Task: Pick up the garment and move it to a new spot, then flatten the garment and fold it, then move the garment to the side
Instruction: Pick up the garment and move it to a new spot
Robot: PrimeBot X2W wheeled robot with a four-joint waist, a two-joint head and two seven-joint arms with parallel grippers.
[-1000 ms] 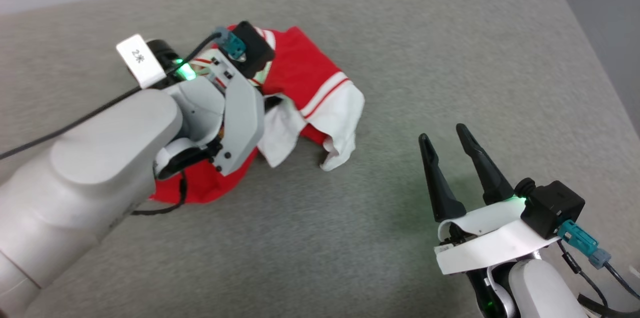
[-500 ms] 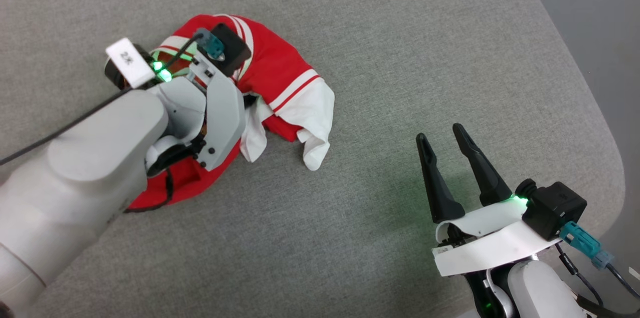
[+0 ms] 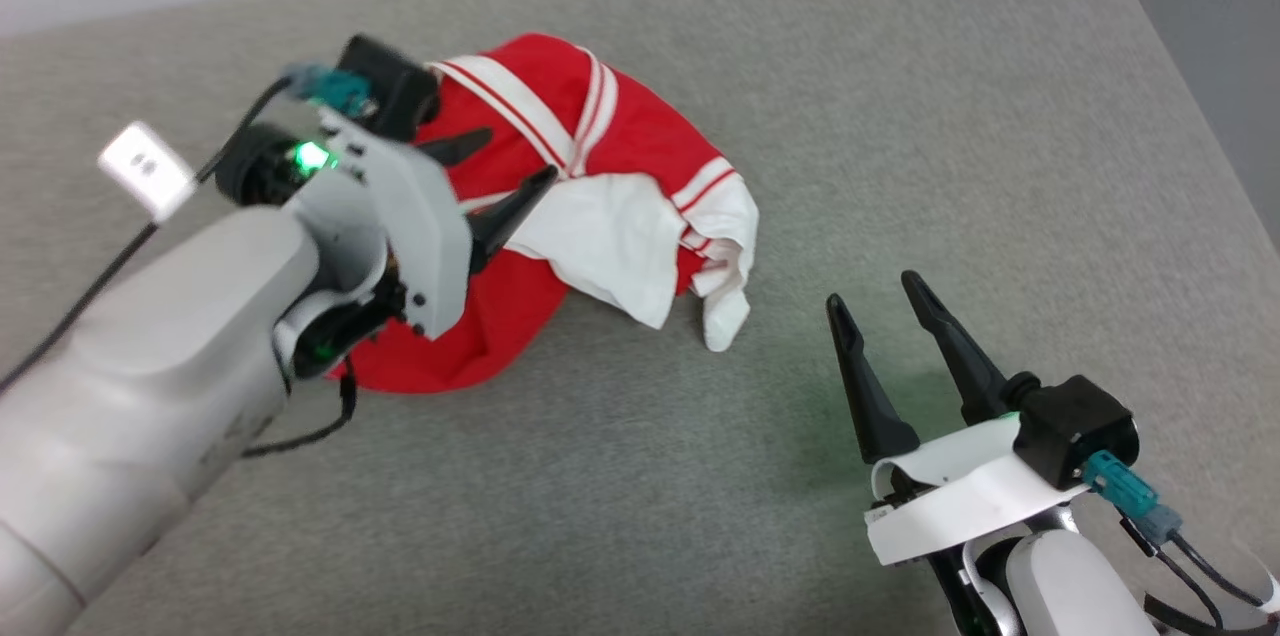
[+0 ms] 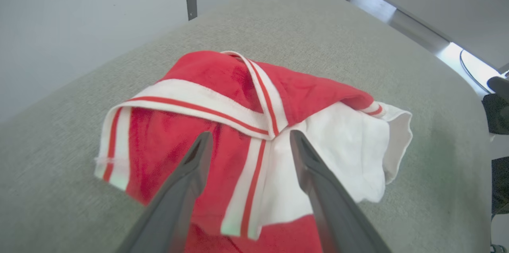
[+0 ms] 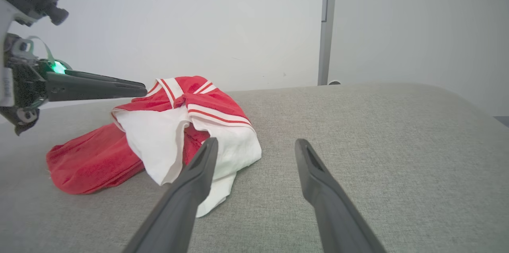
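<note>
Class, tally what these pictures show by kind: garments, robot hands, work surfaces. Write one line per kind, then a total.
Garments: 1, the garment, red with white sleeve ends, lying crumpled
Robot hands: 2, the left hand and the right hand, both open
Work surfaces: 1, the grey padded surface
Total: 4

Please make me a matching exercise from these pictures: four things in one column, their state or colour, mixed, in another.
1 garment
2 left pincer
3 right pincer
4 work surface

A grey fabric
B open, close by the garment
C crumpled, red and white
D open, over bare work surface

Pairs: 1-C, 2-B, 3-D, 4-A
</note>
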